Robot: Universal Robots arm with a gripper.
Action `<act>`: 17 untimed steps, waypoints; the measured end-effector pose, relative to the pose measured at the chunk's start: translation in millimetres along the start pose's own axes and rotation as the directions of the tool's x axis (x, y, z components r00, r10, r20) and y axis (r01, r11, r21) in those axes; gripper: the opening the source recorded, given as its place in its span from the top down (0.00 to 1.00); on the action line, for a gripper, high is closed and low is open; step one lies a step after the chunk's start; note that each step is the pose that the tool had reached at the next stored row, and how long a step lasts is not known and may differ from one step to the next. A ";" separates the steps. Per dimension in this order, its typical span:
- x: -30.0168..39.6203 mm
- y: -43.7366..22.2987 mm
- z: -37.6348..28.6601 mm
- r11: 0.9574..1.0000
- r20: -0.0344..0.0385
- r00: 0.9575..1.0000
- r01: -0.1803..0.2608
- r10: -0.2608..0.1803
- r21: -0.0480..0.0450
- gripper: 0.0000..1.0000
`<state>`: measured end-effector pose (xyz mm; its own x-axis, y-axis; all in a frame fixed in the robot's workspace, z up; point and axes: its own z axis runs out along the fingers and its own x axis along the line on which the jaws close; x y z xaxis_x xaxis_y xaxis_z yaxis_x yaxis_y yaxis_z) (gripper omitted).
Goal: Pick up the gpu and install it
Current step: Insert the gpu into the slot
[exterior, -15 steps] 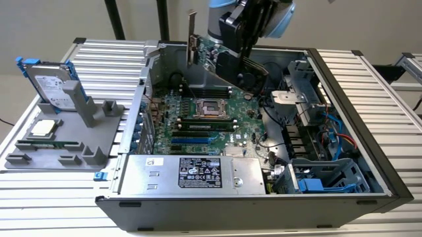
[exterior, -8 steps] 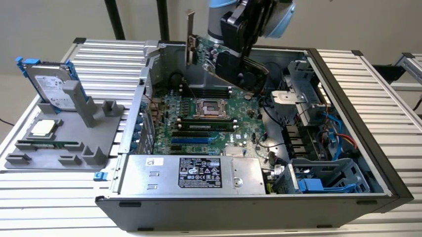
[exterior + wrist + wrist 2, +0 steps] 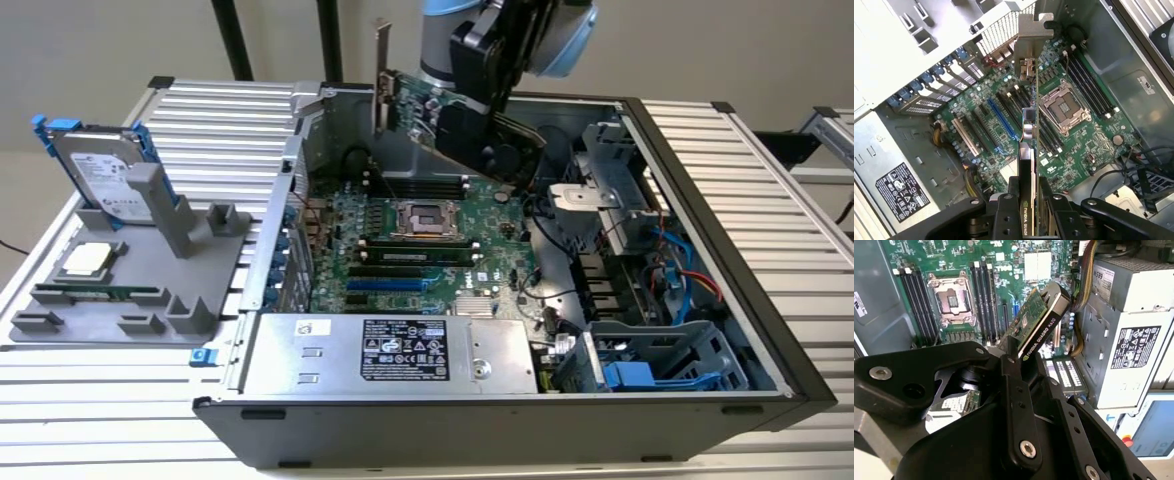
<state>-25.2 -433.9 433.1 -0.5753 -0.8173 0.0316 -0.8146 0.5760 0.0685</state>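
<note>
The gpu (image 3: 434,108) hangs tilted above the open computer case (image 3: 747,300), over the back of the green motherboard (image 3: 414,245). Its silver bracket (image 3: 383,75) points up toward the exterior view's left and its black cooler (image 3: 483,145) faces the front. My gripper (image 3: 505,75) is shut on the card's end opposite the bracket. In the first wrist view the gpu (image 3: 1029,125) appears edge-on, bracket (image 3: 1029,32) farthest away, between my black fingers (image 3: 1004,215). Beneath it lie the expansion slots, one of them blue (image 3: 1001,120). The second wrist view has the gpu (image 3: 1036,325) clamped by a finger (image 3: 1014,390).
A silver power supply (image 3: 387,350) fills the case's front, with a drive cage (image 3: 667,360) and cables on the exterior view's right. Left of the case, a grey holder (image 3: 127,310) carries a hard drive in a blue frame (image 3: 107,175), a processor chip (image 3: 87,258) and a memory stick (image 3: 100,293).
</note>
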 end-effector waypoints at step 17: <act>0.1 0.2 -3.3 0.996 -0.006 0.996 0.094 -0.094 0.003 1.00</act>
<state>-25.2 -433.9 436.3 -0.4958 -0.8679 0.0315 -0.8652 0.4967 0.0685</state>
